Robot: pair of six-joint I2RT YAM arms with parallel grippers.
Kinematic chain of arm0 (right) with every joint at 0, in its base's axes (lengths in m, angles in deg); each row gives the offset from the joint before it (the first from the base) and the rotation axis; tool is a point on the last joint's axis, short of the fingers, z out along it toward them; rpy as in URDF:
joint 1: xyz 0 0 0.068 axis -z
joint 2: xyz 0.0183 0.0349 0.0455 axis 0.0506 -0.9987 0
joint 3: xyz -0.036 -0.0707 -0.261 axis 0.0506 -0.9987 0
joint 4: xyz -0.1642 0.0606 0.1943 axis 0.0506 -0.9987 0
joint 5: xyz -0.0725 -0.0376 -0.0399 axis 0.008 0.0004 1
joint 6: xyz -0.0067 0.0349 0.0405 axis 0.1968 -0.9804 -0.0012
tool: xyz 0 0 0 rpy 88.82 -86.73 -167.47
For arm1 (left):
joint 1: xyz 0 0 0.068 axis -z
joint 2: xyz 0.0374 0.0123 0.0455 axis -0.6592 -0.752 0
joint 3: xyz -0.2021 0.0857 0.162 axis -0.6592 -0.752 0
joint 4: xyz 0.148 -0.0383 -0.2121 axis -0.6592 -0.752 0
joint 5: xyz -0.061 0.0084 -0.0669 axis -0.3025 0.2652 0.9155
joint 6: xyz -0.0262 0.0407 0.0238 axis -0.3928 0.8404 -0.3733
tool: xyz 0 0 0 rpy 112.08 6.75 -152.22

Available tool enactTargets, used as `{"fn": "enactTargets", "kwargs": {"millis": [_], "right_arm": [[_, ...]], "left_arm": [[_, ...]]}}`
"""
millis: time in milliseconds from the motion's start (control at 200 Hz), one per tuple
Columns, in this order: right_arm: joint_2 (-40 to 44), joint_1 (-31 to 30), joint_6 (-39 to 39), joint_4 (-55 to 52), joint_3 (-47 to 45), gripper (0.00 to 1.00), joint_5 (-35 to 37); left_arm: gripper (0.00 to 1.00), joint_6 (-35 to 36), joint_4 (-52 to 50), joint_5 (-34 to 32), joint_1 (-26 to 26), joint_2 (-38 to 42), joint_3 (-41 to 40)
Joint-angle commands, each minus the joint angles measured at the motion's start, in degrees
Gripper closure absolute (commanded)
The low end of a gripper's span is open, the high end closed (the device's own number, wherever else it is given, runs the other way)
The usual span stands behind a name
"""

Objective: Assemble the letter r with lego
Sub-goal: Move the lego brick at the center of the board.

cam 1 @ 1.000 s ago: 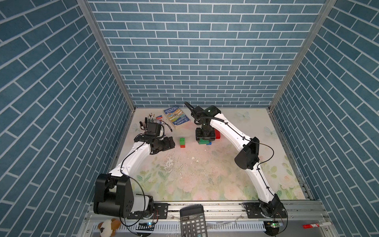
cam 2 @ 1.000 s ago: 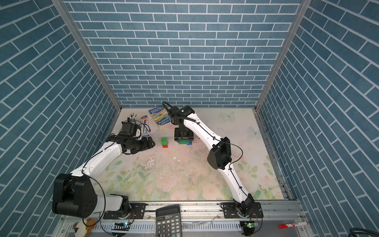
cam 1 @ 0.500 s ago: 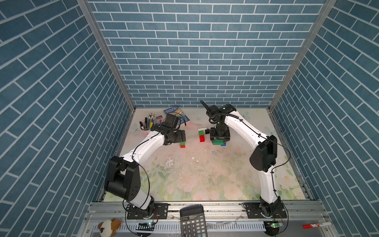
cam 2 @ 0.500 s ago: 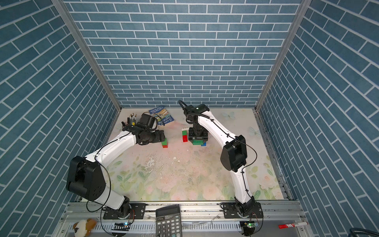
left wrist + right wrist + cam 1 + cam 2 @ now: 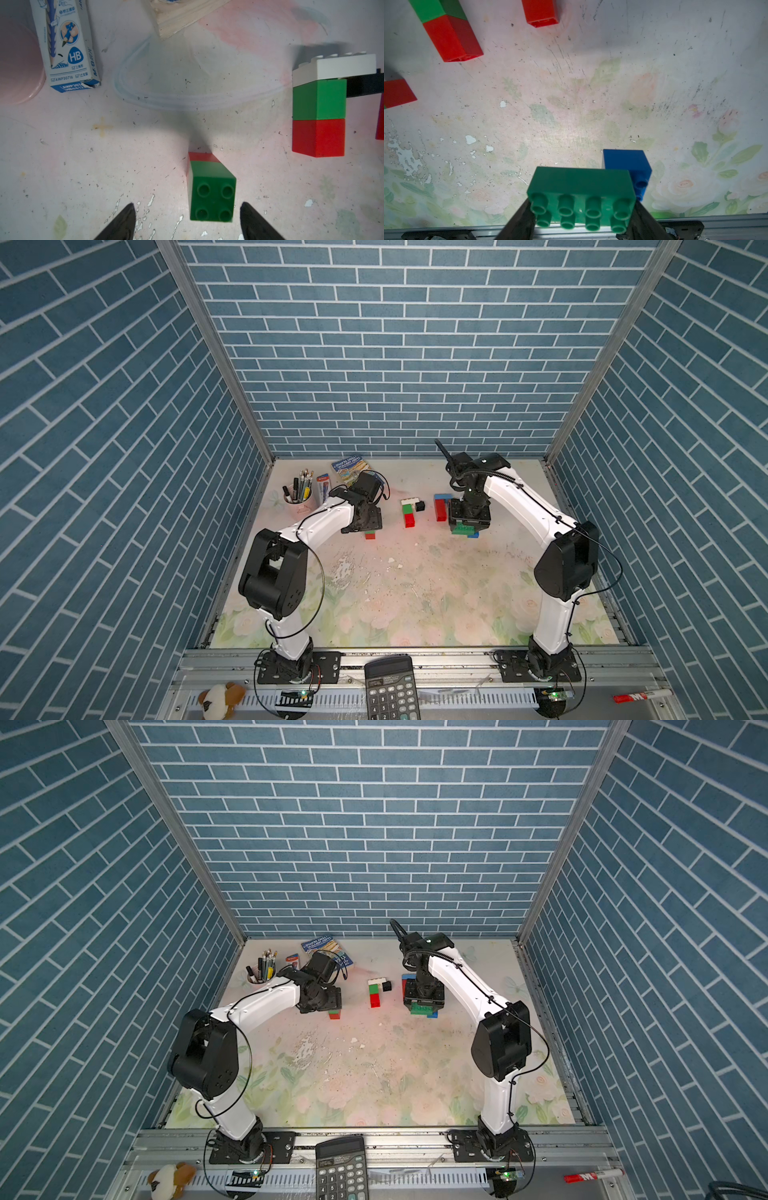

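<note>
Lego lies at the far middle of the mat. A white, green and red column with a black brick beside its white end lies flat. Right of it is a red oblong brick. My left gripper is open; a green square brick, stuck to a red one, lies between its fingers, touching neither. In both top views this pair pokes out from under the left gripper. My right gripper is shut on a green oblong brick with a blue brick joined under it.
A pink pen cup, a pencil box and a booklet stand at the far left, close behind the left arm. A calculator, a plush toy and a red marker lie on the front rail.
My left arm has swung from the far left over to the green-and-red pair, and its jaws have narrowed. My right arm has carried the green oblong brick rightward, uncovering the column.
</note>
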Motion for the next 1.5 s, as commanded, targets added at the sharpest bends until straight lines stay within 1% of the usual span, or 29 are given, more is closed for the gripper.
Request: {"fn": "enactTargets", "kwargs": {"millis": [0,155,270,415,505,565,630,690,760,965,1160,1230,1380,1495], "right_arm": [[3.32,1.29,2.39,0.67,-1.37,0.85,-0.59],[4.77,3.10,3.18,1.18,-3.60,0.85,-1.35],[5.12,4.38,3.82,1.26,-4.35,0.85,-1.73],[4.87,5.53,4.61,1.35,-4.08,0.85,-2.19],[4.51,5.92,4.92,1.35,-3.71,0.85,-2.61],[4.25,6.10,5.12,1.31,-3.57,0.85,-2.85],[3.84,6.29,5.23,1.18,-3.26,0.85,-2.98],[3.68,6.37,5.32,1.01,-2.90,0.85,-3.07],[3.50,6.41,5.36,0.75,-2.47,0.85,-2.99],[3.15,6.71,5.49,0.30,-1.73,0.85,-2.92],[2.96,6.72,5.32,0.36,-1.63,0.85,-3.07],[3.05,6.72,5.32,0.38,-1.72,0.85,-3.16],[3.53,6.83,5.32,0.61,-2.44,0.86,-3.07],[4.07,6.74,5.32,1.08,-3.36,0.86,-3.16]], "left_arm": [[0.25,-0.44,-0.70,-1.35,1.21,-2.13,2.82],[0.33,-0.63,-1.12,-0.79,1.75,-4.98,5.23],[0.36,-1.13,-1.68,-1.06,2.19,-6.23,6.02],[0.37,-1.58,-2.54,-1.84,2.45,-6.74,6.30],[0.40,-1.53,-3.13,-2.48,2.55,-7.07,6.54],[0.45,-1.61,-3.87,-2.88,2.56,-7.55,6.98],[0.48,-1.48,-4.21,-2.90,2.50,-8.01,7.53],[0.54,-1.51,-4.53,-2.99,2.50,-8.32,7.73],[0.56,-1.36,-4.57,-3.10,2.54,-8.58,7.95],[0.57,-1.16,-4.84,-2.90,2.46,-9.42,7.97],[0.56,-1.07,-5.17,-2.81,2.51,-9.65,7.78],[0.57,-1.19,-5.17,-3.02,2.48,-9.56,7.75],[0.70,-1.26,-5.86,-3.18,2.47,-9.13,8.16],[0.73,-1.71,-7.02,-3.08,2.79,-8.95,8.56]]}}
